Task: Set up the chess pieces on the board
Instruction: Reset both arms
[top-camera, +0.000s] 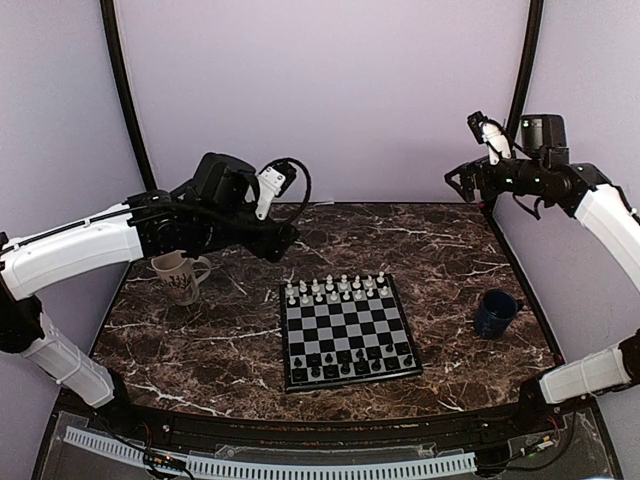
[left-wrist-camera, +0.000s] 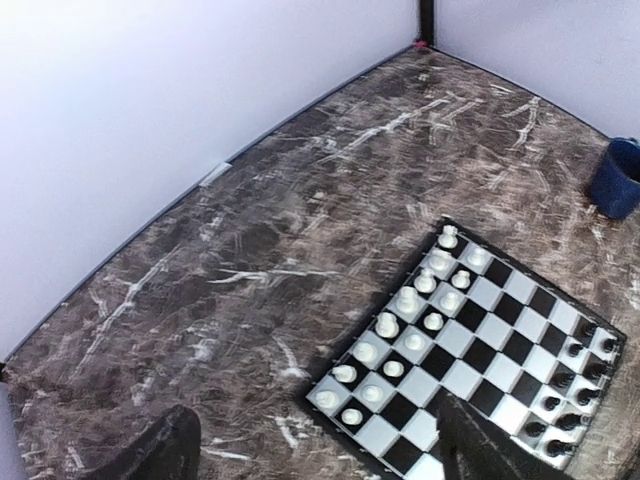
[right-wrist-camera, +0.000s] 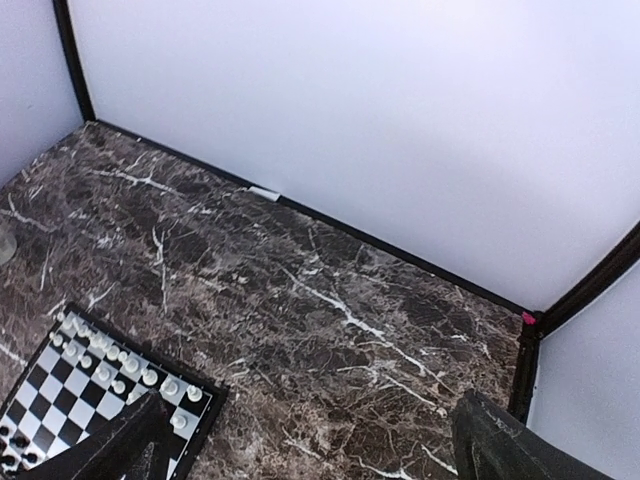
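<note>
Marble table (top-camera: 200, 340): the whole scene is being carried on its dark, white-veined top.
Left arm (top-camera: 100, 245): it is being held raised and stretched over the far left of the table, above the beige mug (top-camera: 178, 275), with the wrist being pointed down towards the board's far left corner.
Right arm (top-camera: 600, 210): it is being held high at the far right corner, well apart from the board, with its camera being aimed at bare marble and the back wall.
Chessboard (top-camera: 345, 325): it is being shown flat at the table's middle, between the beige mug and the blue mug (top-camera: 495, 312). It is being judged stiff and light, so a sideways knock is likely to slide it.
Left gripper (left-wrist-camera: 325, 450): the fingers are being held wide apart, and nothing is being gripped.
Right gripper (right-wrist-camera: 320, 445): the fingers are likewise being held spread wide and empty.
White pieces (left-wrist-camera: 407, 298): two full rows are being seen upright along the board's far edge.
Black pieces (top-camera: 350, 362): they are being seen along the two near rows, where a count is being hindered by their smallness.
Handling: each piece is being judged tiny, light, hard, smooth and easily toppled. A narrow pinch from above, low on the body, is being advised, since the neighbours are standing just beside.
</note>
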